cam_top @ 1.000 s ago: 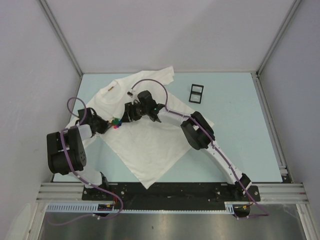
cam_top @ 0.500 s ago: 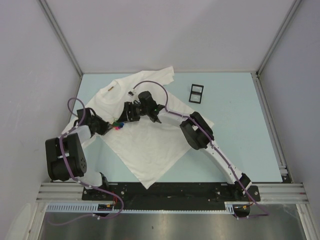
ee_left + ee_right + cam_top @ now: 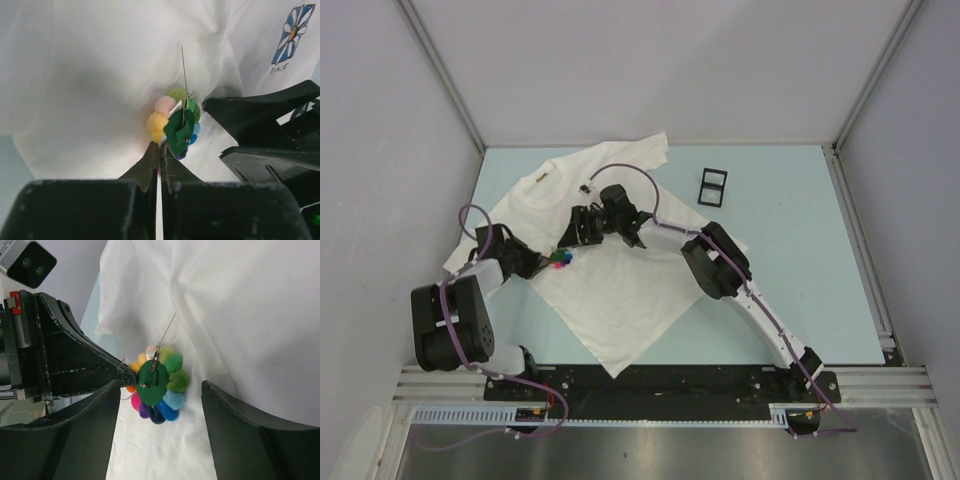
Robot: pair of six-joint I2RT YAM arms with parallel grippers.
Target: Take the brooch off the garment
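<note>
The brooch (image 3: 560, 258) (image 3: 177, 125) (image 3: 160, 382) is a ring of rainbow pom-poms with a green felt back. Its pin stands open, the bare needle pointing away in front of the cloth. My left gripper (image 3: 548, 260) (image 3: 160, 147) is shut on the brooch's edge, and its black fingers (image 3: 100, 372) reach in from the left of the right wrist view. My right gripper (image 3: 570, 235) (image 3: 161, 390) is open, one finger on each side of the brooch without touching it. Beneath lies the garment (image 3: 610, 290) (image 3: 100, 75) (image 3: 240, 315), a white T-shirt with a blue flower emblem (image 3: 292, 30).
A small black two-pane frame (image 3: 713, 186) lies on the pale blue table (image 3: 800, 250) to the right of the shirt. Grey walls and metal posts close in the back and sides. The left arm's bulky joint (image 3: 450, 320) sits at the near left.
My right gripper's jaws have spread wider around the brooch. The left gripper has drawn the brooch slightly toward the near side, away from the shirt's chest.
</note>
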